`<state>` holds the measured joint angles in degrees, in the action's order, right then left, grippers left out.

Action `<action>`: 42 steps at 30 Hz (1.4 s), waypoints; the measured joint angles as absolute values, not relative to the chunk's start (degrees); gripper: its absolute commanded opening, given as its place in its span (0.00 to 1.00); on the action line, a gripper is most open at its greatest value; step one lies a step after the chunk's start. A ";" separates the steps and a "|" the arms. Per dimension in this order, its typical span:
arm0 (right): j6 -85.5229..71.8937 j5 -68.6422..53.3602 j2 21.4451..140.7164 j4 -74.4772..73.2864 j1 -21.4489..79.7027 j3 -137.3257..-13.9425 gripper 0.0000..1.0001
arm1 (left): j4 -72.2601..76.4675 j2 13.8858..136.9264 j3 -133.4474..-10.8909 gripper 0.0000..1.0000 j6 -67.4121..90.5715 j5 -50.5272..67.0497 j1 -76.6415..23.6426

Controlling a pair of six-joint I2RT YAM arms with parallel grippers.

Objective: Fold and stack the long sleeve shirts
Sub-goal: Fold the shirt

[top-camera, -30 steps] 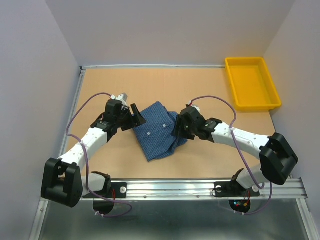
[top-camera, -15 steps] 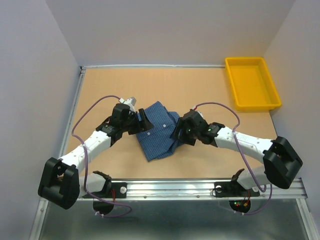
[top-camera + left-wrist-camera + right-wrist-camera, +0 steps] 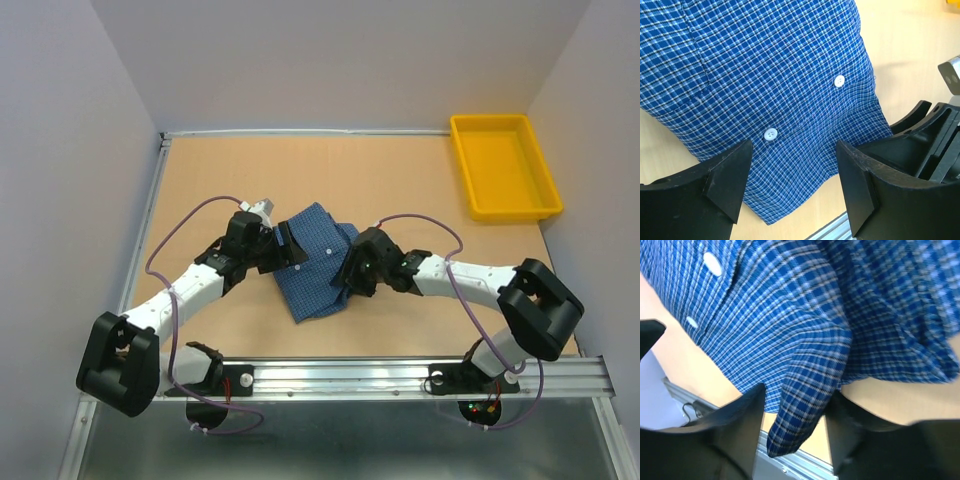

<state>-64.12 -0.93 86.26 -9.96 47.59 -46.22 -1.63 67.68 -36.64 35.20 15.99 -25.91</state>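
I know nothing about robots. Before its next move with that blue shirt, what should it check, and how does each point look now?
1. Left gripper open over the buttoned edge of the shirt: ok.
2. Right gripper has a fold of cloth between its fingers: ok.
3. Firm hold on that fold: cannot tell.
4. Grippers apart, on opposite sides of the shirt: ok.
5. Yellow tray away from both grippers: ok.
6. Second shirt to stack: not ok, only one visible.
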 measured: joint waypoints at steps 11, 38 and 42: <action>-60.03 -3.16 85.21 -5.45 46.35 -46.24 0.01 | -0.75 68.42 -36.60 0.79 35.46 16.01 -25.91; -59.96 -11.94 77.89 9.21 35.97 -31.18 0.54 | 9.17 78.00 -35.33 0.72 43.55 20.64 -26.70; -55.24 -12.93 81.12 7.79 31.07 -34.28 0.36 | 13.87 77.73 -31.57 0.72 48.36 21.80 -27.00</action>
<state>-55.24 -12.93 81.12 7.79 31.07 -34.28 13.87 77.73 -31.57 48.36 21.80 -27.00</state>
